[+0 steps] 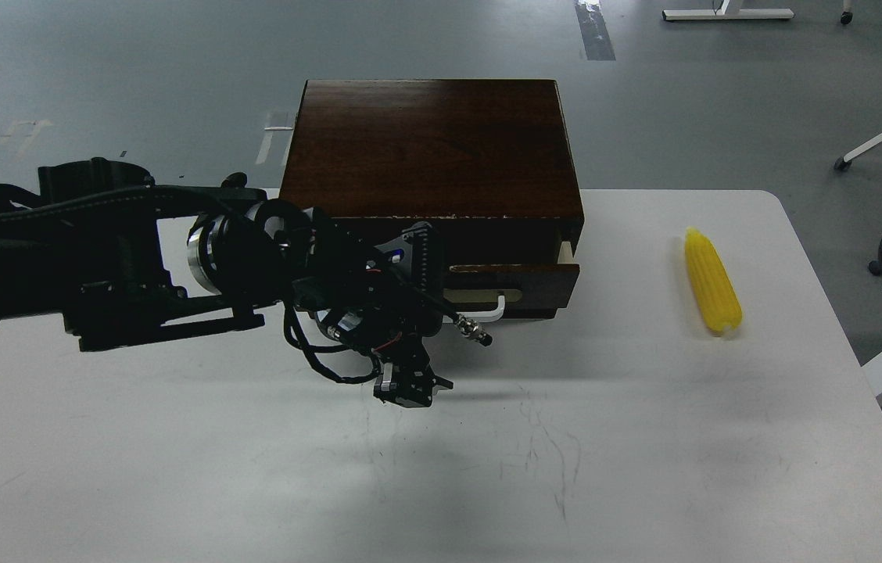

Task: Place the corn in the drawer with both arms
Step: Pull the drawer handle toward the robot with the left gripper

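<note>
One arm is at work: our left claw hangs below the white handle, its fingers too dark to tell apart. The drawer stands barely ajar; we should pull straight outward. The corn waits on the desk, well right.

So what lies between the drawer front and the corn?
Head view: only bare white table lies between the drawer front and the corn; nothing else sits there.
</note>
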{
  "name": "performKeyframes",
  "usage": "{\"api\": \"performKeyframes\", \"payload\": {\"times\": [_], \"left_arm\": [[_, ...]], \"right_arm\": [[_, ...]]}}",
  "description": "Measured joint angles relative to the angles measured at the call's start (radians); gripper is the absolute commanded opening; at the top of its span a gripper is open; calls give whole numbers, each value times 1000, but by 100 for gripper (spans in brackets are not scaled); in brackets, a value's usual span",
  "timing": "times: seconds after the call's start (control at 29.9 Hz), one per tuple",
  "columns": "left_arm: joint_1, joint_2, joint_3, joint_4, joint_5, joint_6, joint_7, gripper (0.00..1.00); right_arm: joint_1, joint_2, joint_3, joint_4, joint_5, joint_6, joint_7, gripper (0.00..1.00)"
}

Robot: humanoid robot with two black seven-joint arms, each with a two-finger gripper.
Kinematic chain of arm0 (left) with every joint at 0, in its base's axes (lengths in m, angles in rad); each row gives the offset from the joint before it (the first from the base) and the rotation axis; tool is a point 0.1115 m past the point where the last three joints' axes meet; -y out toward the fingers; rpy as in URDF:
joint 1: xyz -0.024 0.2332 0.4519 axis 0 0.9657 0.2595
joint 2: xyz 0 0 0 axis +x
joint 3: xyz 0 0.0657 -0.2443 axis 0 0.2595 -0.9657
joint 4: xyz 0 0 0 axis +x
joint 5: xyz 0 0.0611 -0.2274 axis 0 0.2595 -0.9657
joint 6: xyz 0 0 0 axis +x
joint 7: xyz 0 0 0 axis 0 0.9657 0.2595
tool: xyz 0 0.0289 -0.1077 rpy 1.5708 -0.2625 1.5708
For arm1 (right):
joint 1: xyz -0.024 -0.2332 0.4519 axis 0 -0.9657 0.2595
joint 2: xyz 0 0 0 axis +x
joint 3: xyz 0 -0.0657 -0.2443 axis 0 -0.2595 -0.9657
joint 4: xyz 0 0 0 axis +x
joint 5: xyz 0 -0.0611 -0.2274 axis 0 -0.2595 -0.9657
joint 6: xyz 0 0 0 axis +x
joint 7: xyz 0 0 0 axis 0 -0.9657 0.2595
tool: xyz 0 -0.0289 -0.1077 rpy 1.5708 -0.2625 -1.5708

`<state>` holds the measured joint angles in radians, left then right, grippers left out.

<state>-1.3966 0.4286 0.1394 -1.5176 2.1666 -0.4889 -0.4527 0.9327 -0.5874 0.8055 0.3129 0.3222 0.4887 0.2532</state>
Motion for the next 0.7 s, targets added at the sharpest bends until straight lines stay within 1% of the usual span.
{"api": "performKeyframes", "payload": {"times": [0.7], "left_arm": [[5, -2, 0, -100, -2, 3, 4, 90]], "right_arm": [[-2, 0, 0, 0, 0, 0, 0, 100]]}}
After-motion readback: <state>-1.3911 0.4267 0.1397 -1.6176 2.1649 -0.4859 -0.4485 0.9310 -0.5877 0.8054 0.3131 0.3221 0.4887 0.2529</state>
